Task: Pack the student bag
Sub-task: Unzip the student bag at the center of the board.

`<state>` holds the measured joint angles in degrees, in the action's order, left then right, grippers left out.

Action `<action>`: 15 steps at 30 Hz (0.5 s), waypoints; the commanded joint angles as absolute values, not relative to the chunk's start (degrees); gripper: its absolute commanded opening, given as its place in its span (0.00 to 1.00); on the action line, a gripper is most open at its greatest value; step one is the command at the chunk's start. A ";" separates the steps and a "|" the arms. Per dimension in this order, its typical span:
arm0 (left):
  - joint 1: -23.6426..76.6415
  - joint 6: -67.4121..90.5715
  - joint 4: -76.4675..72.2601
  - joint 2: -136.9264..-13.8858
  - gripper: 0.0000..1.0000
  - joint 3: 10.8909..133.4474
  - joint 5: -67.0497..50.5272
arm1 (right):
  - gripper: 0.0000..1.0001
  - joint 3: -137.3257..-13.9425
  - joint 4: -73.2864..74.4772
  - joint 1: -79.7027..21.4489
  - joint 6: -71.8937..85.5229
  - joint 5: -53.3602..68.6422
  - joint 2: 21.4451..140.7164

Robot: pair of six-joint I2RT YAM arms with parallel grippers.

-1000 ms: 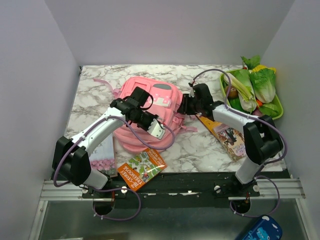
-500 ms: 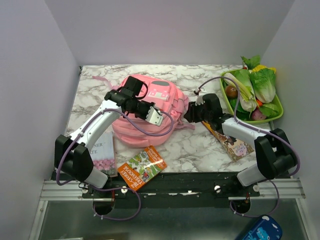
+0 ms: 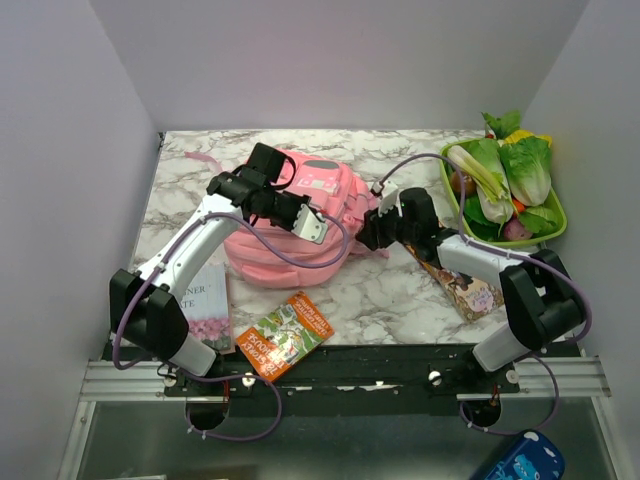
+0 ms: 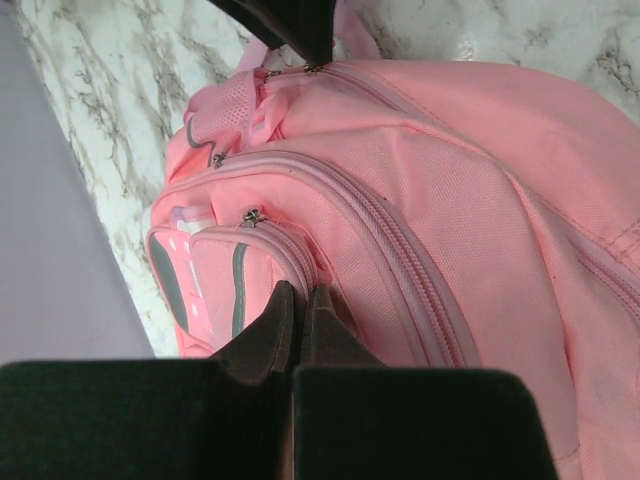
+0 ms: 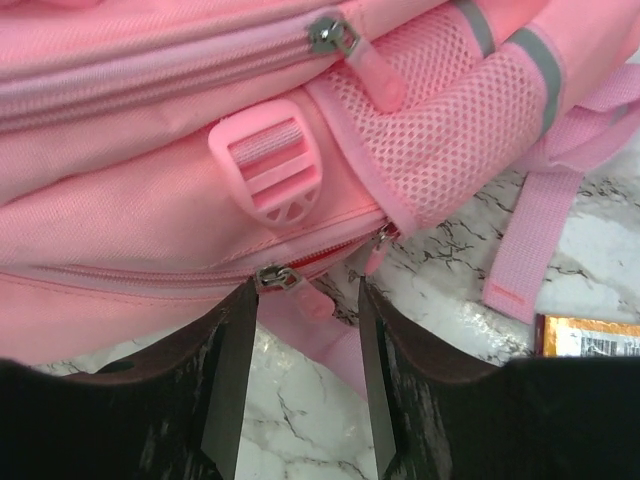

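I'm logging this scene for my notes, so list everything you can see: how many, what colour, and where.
student bag: one, pink, middle of the table, between the arms.
orange book: one, orange and green, near edge, in front of the bag.
flower book: one, white with pink flowers, near left, beside the left arm.
patterned book: one, orange-brown, right of the bag, partly under the right arm.
tray: one, green, far right.
vegetables: several, mostly green, in the tray.
blue object: one, below the table, bottom right.
table: one, white-grey marble.
left fingers: two, black, shut, tips against the bag.
right fingers: two, black, open, either side of a zip pull.
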<state>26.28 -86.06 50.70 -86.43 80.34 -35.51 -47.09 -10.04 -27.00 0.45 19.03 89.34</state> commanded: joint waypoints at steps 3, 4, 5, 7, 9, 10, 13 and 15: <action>25.14 -88.33 46.23 -86.84 0.00 86.83 -34.80 | 0.55 -43.95 -17.22 -27.60 -1.76 20.83 88.77; 25.14 -88.33 46.32 -86.92 0.00 87.01 -34.80 | 0.55 -43.86 -17.75 -27.68 -1.84 20.92 88.94; 25.14 -88.42 46.41 -86.84 0.00 87.10 -34.72 | 0.55 -43.77 -18.01 -27.69 -2.02 20.92 89.21; 25.14 -88.86 46.32 -86.57 0.00 87.10 -34.37 | 0.55 -44.12 -18.02 -27.86 -2.46 20.57 89.91; 25.05 -88.77 46.58 -86.57 0.00 87.54 -34.37 | 0.55 -44.30 -18.28 -28.12 -2.81 19.69 91.05; 25.05 -88.86 47.37 -86.49 0.00 87.80 -34.54 | 0.55 -44.30 -19.15 -28.47 -2.99 18.82 91.32; 25.05 -88.94 48.07 -86.22 0.00 88.33 -34.72 | 0.55 -44.03 -20.47 -29.26 -3.43 18.63 92.19; 25.05 -89.03 48.16 -86.13 0.00 88.59 -34.54 | 0.55 -44.65 -20.22 -29.88 -4.57 17.93 93.07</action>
